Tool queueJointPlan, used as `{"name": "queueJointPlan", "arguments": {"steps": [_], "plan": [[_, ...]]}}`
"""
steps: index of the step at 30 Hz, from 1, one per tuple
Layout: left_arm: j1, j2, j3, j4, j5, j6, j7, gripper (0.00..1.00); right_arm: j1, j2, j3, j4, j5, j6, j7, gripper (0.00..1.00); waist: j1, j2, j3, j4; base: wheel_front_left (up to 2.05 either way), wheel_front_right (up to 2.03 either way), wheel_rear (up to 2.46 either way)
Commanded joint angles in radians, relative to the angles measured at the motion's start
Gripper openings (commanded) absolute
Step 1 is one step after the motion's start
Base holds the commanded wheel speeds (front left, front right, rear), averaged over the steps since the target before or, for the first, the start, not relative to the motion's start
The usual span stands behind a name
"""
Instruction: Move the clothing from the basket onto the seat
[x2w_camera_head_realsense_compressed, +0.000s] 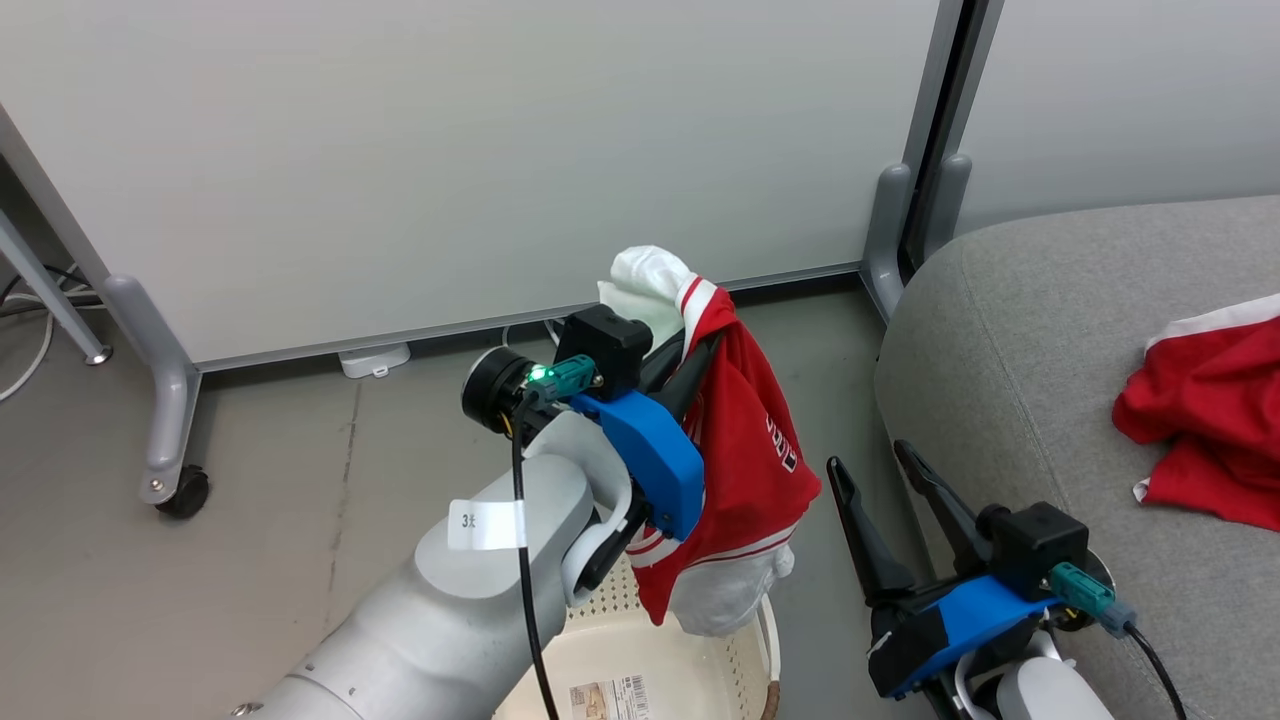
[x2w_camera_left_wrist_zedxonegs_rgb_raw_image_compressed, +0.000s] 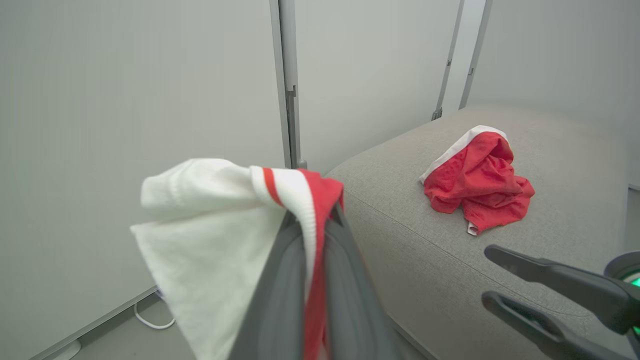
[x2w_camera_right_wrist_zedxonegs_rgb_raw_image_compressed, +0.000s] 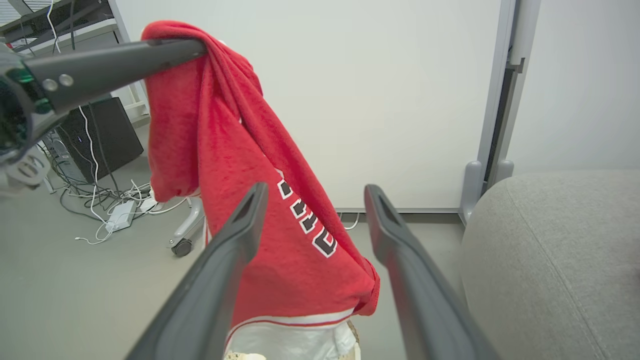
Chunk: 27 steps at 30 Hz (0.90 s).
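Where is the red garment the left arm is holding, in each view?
Head view: centre, red garment hanging from the jaws of the left gripper, above the basket.
Left wrist view: bottom centre, its white and red trim pinched in the jaws.
Right wrist view: left of centre, behind the open right gripper.
Shared landmark: the grey seat, at right in each.

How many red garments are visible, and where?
2. One red garment hangs from the shut left gripper above the basket; the other garment lies crumpled on the seat. Part of the basket is hidden, so more may be inside.
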Motion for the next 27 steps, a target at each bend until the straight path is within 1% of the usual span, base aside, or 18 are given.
{"name": "queueJointPlan", "arguments": {"steps": [1, 8, 12, 16, 21, 27], "plan": [[-0.011, 0.0, -0.008, 0.003, -0.012, 0.004, -0.008, 0.0, 0.016, 0.0, 0.006, -0.003, 0.006, 0.0, 0.0, 1.0, 0.0001, -0.0001, 0.0, 0.0, 0.0, 0.0, 0.0], [-0.018, 0.0, -0.028, 0.018, -0.041, 0.007, -0.015, 0.0, 0.012, 0.0, 0.019, 0.001, 0.013, 0.0, 0.002, 1.0, 0.0001, -0.0001, 0.003, 0.0, 0.0, 0.0, 0.0], [-0.02, 0.0, -0.034, 0.025, -0.058, 0.006, -0.02, 0.0, -0.027, 0.0, 0.053, 0.013, 0.0, 0.0, 0.021, 1.0, 0.0001, -0.0001, 0.007, -0.003, 0.0, 0.0, 0.0], [-0.024, 0.0, -0.044, 0.027, -0.068, 0.009, -0.025, 0.0, -0.078, 0.0, 0.114, 0.036, 0.03, 0.0, 0.049, 1.0, 0.0001, -0.0001, 0.012, -0.004, 0.0, 0.0, 0.0], [-0.031, 0.0, -0.062, 0.016, -0.083, 0.01, -0.027, 0.0, -0.163, 0.0, 0.184, 0.106, 0.063, 0.0, 0.046, 1.0, 0.0001, -0.0001, 0.018, 0.004, 0.0, 0.0, 0.0], [-0.034, 0.0, -0.086, 0.002, -0.099, 0.01, -0.029, 0.0, -0.252, -0.001, 0.24, 0.212, 0.102, 0.0, 0.023, 1.0, 0.0001, -0.0001, 0.02, 0.018, 0.0, 0.0, 0.0]]}}
